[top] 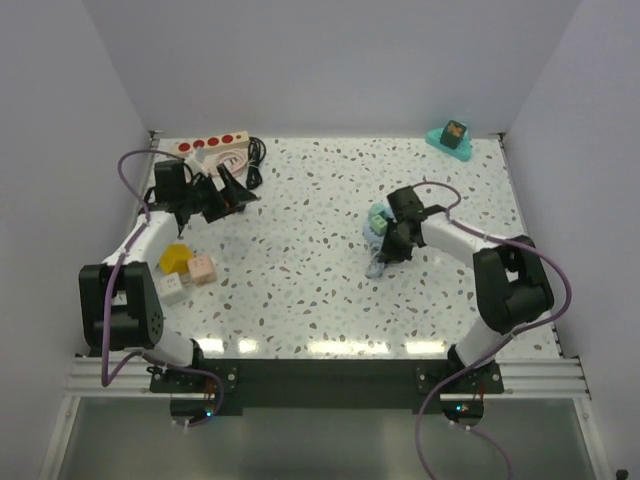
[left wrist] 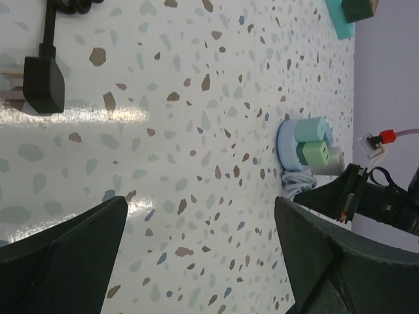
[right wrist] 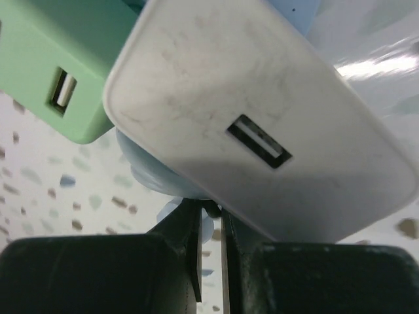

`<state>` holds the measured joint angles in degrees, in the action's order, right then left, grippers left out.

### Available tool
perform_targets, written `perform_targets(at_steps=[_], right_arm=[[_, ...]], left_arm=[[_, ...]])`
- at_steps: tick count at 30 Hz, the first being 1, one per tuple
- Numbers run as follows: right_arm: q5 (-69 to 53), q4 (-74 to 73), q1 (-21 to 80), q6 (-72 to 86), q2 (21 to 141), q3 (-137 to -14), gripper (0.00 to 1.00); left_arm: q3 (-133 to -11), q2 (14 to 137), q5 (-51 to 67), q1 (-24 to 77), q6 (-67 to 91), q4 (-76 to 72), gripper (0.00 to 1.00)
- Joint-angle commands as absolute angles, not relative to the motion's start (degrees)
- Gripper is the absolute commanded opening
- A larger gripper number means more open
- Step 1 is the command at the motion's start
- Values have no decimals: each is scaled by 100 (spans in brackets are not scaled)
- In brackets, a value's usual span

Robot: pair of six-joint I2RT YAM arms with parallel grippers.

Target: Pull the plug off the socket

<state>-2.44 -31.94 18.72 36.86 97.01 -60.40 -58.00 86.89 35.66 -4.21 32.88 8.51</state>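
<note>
The cream-white power strip [top: 212,146] with red outlets lies at the table's far left, with a coil of black cord [top: 257,152] beside it. In the left wrist view the small black plug [left wrist: 42,82] lies flat on the table with its prongs bare and out of any outlet. My left gripper [top: 228,190] is open and empty just in front of the strip. In its wrist view [left wrist: 200,261] the plug is ahead and off to one side. My right gripper [top: 397,243] is far from the strip. Its jaws [right wrist: 211,212] are almost closed with nothing clear between them.
A light-blue round disc [left wrist: 291,140] with a green charger [right wrist: 59,72] and a white charger [right wrist: 262,124] sits right at my right gripper. A light-blue cable [top: 378,265] lies beside it. Yellow, pink and white blocks [top: 175,258] stand near left. A teal holder [top: 452,138] is far right.
</note>
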Motion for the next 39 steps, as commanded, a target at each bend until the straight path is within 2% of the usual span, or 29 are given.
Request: perform_targets(at_steps=[1, 5, 6, 7, 9, 10, 11, 13, 14, 15, 16, 27, 32, 39], right_arm=[[-957, -2874, 2775, 4008, 9317, -5513, 0], [-1502, -2646, 3646, 3771, 9430, -5326, 0], [-1581, -2646, 3952, 3640, 9474, -5344, 3], [-1599, -2672, 4077, 3630, 9536, -5370, 14], [-1661, -2567, 4297, 3639, 9527, -5379, 25], [-1600, -2610, 4324, 3639, 9545, -5466, 37], [-1547, -2636, 4324, 3630, 9528, -5493, 54], [-1494, -2636, 4324, 3586, 9458, -5633, 69], [-1451, -2663, 4324, 3499, 9414, -5695, 89], [-1433, -2707, 4324, 3463, 9361, -5748, 96], [-1407, -2733, 4324, 3437, 9299, -5835, 99], [-1380, -2390, 3894, 3384, 7640, -5810, 99], [-537, -3188, 3324, 3375, 7058, -5880, 99], [466, -3929, 2953, 3515, 6864, -5968, 99]], left_arm=[[-5687, 8516, 3551, -246, 2813, 1221, 100], [-5502, 8447, 3350, 86, 2733, 1388, 100], [-5476, 8394, 3296, 279, 2760, 1380, 100], [-5441, 8376, 3157, 377, 2777, 1389, 100], [-5414, 8341, 2972, 640, 2917, 1389, 100], [-5414, 8350, 2927, 720, 2970, 1371, 100], [-5414, 8332, 2857, 799, 3032, 1362, 100], [-5423, 8297, 2699, 1019, 3155, 1362, 100], [-5432, 8288, 2655, 1072, 3181, 1371, 100], [-5449, 8262, 2593, 1185, 3216, 1380, 100], [-5458, 8253, 2584, 1239, 3208, 1406, 100], [-5967, 8543, 1688, 2460, 2725, 2136, 100], [-6345, 8639, 1583, 2881, 2435, 2337, 100], [-7592, 9465, 468, 3611, 2540, 3453, 100]])
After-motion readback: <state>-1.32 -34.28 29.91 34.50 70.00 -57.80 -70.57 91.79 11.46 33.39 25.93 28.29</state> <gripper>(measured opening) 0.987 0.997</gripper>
